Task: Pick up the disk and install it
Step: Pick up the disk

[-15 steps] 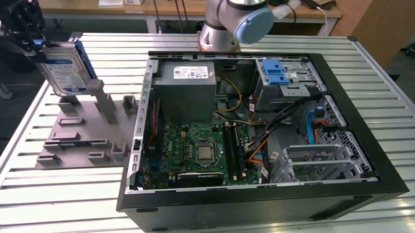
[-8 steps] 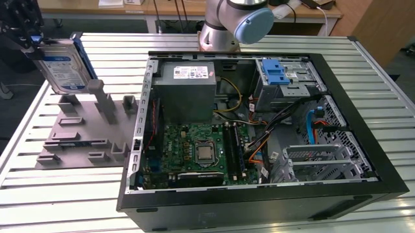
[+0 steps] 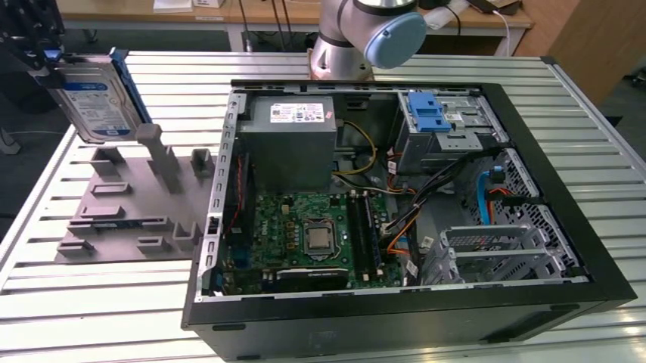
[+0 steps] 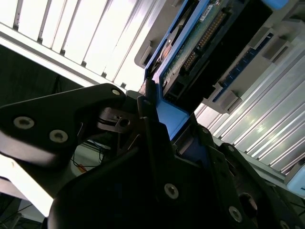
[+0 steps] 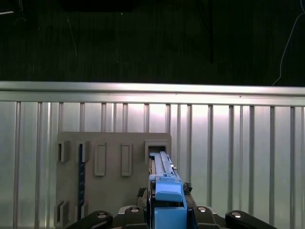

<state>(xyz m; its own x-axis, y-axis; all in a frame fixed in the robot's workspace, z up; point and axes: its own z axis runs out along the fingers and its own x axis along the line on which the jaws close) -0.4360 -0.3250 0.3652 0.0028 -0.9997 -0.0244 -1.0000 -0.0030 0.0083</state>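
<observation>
Disk (image 3: 91,106): silver hard drive, upright, label outward, raised over the grey holder tray (image 3: 111,219) at the exterior view's left, well apart from the open computer case (image 3: 565,249).
Gripper (image 3: 51,57): fingers (image 4: 150,133) closed on the disk's blue-railed upper end.
Handling, judged: keep it vertical, grip firm, clear of the tray's posts.

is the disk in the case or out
Out. The gripper holds the disk on edge above the grey fixture, outside the open computer case, at the exterior view's left.
</observation>
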